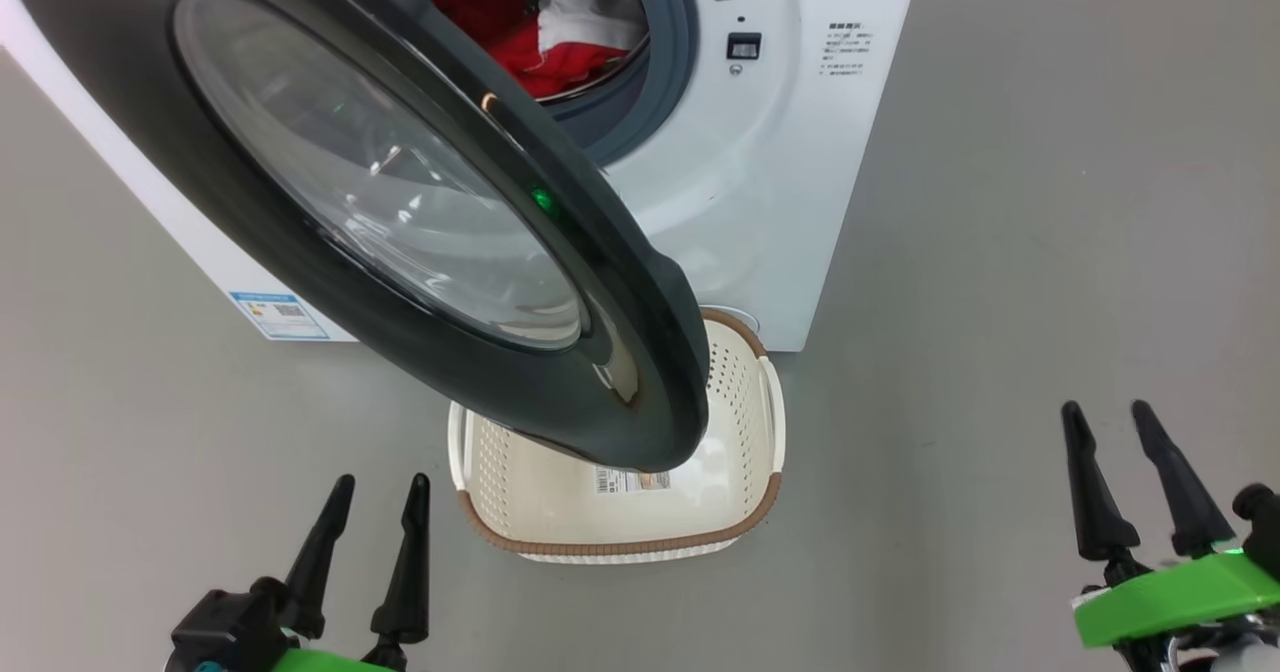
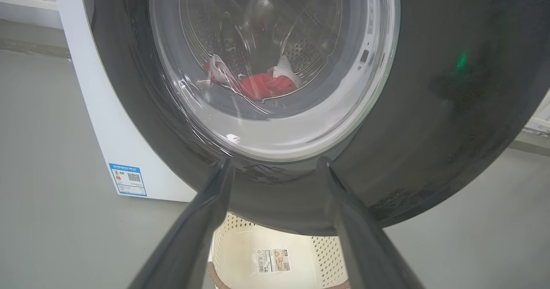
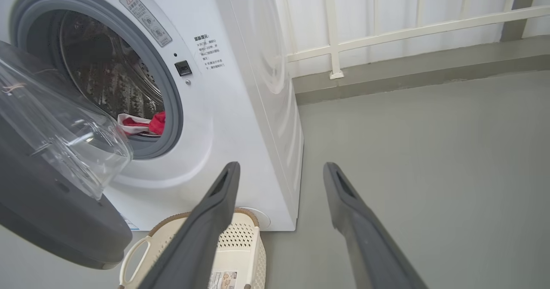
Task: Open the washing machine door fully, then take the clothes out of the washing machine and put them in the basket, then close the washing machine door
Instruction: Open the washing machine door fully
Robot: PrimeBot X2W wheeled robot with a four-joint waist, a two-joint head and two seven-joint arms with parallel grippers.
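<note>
The washing machine door [image 1: 380, 212] is round, with a shiny black rim and a clear bulging window. It stands partly open, swung out from the white washing machine [image 1: 780, 182], and its lower edge hangs over the basket [image 1: 745, 422]. The cream basket sits on the grey floor [image 1: 1000, 252] just beside the machine, its long way running along the machine's front. The red and white clothes [image 1: 520, 37] lie low in the drum. The left gripper [image 1: 383, 479] and right gripper [image 1: 1105, 407] are spread wide, holding nothing.

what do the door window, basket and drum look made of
Door window: clear glossy glass or plastic, showing reflections. Basket: matte cream plastic, by its moulded holes; brown rim looks woven. Drum: shiny perforated metal, probably steel.
</note>
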